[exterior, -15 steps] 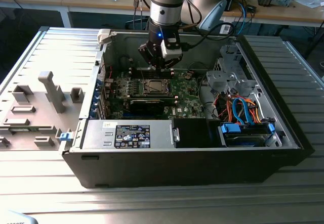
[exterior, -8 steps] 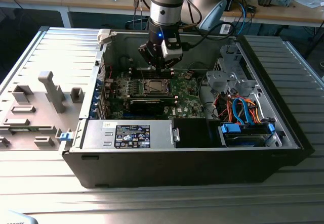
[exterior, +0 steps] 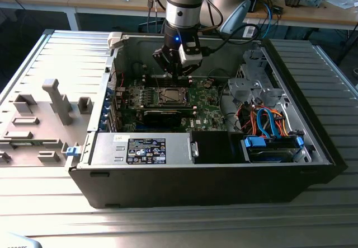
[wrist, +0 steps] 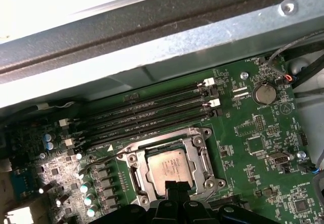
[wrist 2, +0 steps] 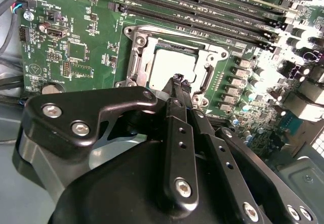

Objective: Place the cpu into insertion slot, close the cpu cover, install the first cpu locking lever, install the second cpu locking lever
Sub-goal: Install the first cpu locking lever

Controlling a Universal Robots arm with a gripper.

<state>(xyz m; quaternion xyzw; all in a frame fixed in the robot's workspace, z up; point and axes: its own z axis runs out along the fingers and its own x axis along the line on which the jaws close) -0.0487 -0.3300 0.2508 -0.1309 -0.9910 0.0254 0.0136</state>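
End effector (wrist 2: 179, 80) partly hides seated cpu (wrist: 167, 167).

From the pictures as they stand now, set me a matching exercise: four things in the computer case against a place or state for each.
Things:
1. cpu
2. cpu cover
3. gripper
4. round battery

Places or states:
A. a silver frame lying flat around the chip
B. seated in the insertion slot, metal top showing
C. on the green motherboard, off to one side of the socket
D. fingertips together, over the edge of the chip

Pairs: 1-B, 2-A, 3-D, 4-C
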